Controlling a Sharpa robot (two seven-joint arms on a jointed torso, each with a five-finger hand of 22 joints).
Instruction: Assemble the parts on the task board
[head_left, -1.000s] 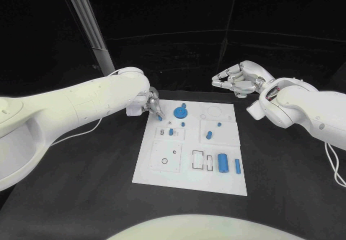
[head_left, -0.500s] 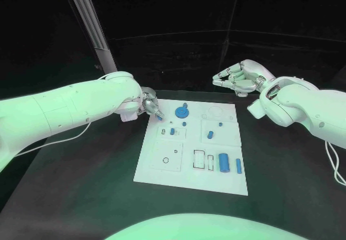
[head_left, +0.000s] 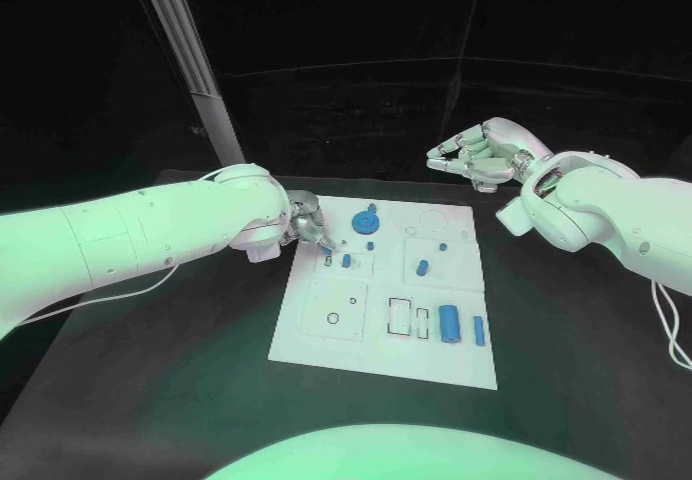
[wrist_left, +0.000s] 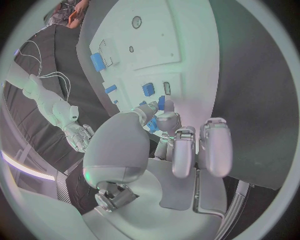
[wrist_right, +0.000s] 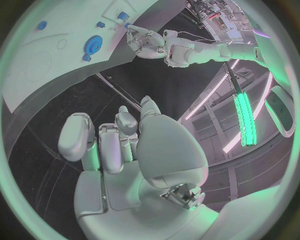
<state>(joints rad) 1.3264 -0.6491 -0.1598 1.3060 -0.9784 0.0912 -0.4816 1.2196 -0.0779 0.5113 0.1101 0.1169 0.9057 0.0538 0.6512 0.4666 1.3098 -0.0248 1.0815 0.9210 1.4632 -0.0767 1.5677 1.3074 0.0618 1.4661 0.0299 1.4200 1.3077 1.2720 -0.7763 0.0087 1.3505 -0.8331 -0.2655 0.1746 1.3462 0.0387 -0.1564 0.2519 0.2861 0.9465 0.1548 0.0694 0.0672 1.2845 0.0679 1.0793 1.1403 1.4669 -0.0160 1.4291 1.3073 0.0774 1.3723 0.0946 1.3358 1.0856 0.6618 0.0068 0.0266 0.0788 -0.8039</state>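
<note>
Left hand (head_left: 306, 222): fingertips pinch a small blue part (wrist_left: 162, 103); poised over task board (head_left: 325, 345) left edge, likely to seat it
Right hand (head_left: 482, 156): fingers curled, holding nothing; parked beyond board, well apart

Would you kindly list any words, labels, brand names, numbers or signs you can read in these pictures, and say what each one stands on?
None can be read.
The task board shows only outlined slots and circles, no lettering.
The blue parts carry no markings.
The left hand and right hand bear no visible label or brand.
</note>
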